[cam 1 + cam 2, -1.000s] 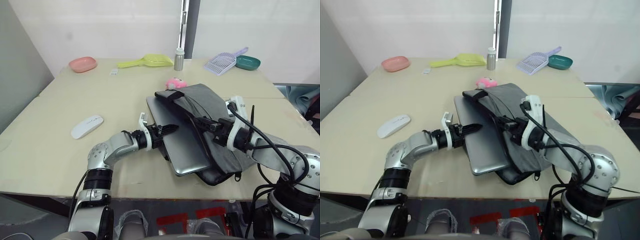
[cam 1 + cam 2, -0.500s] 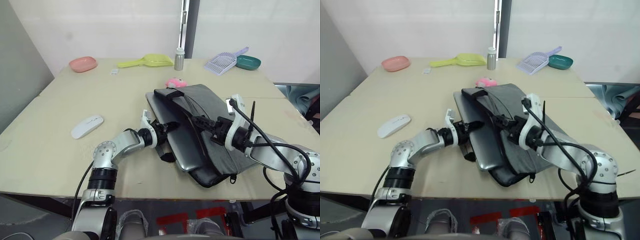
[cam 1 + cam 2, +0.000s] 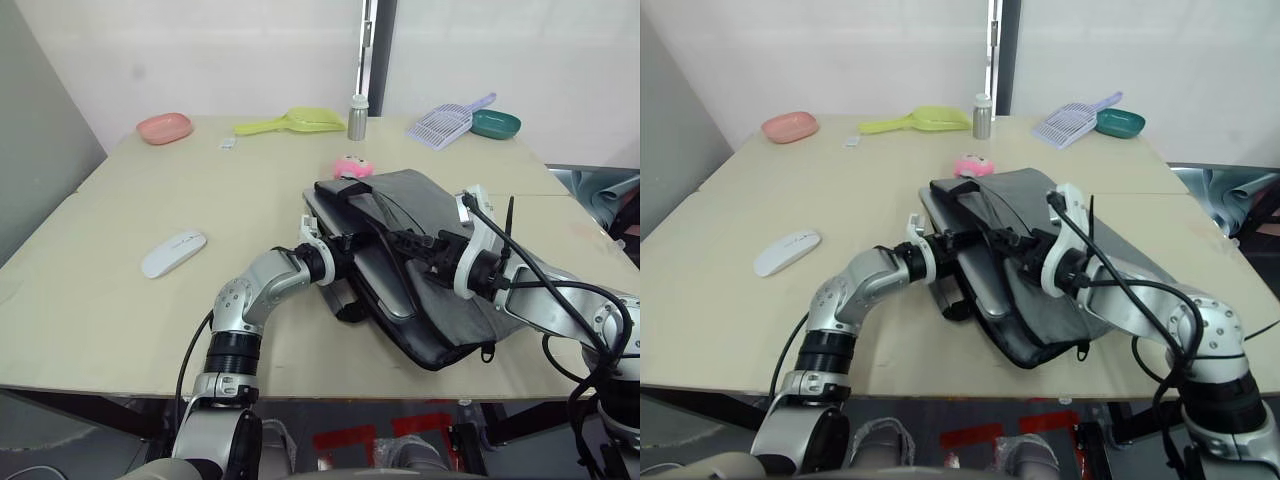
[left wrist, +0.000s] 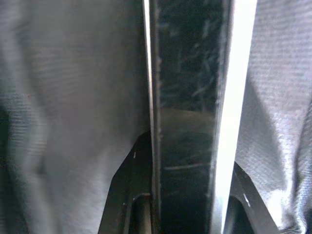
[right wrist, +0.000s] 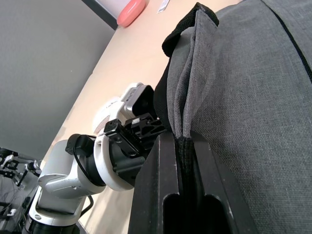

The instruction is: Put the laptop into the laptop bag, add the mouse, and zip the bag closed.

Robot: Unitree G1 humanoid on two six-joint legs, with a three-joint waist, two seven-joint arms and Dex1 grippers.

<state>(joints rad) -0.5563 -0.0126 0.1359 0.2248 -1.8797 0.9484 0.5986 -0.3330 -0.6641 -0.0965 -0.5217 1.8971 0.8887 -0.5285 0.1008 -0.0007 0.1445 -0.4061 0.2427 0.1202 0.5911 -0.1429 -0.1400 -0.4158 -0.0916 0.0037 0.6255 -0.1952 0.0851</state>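
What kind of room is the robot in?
Probably a lab or test room, not a home. A plain table stands against bare white walls, with unrelated props on it: a pink dish, a yellow scoop, a purple scoop and a metal bottle.

The laptop bag [image 3: 440, 300] is covering most of the laptop [image 3: 385, 285] at frame centre, leaving only a strip showing. The left gripper [image 3: 345, 262] is disappearing into its opening.

I count one laptop [image 3: 375, 275], one bag [image 3: 450, 290], one mouse [image 3: 174, 253], one plush toy [image 3: 351, 166], two dishes, two scoops and one bottle [image 3: 357, 118] on one table [image 3: 120, 300].
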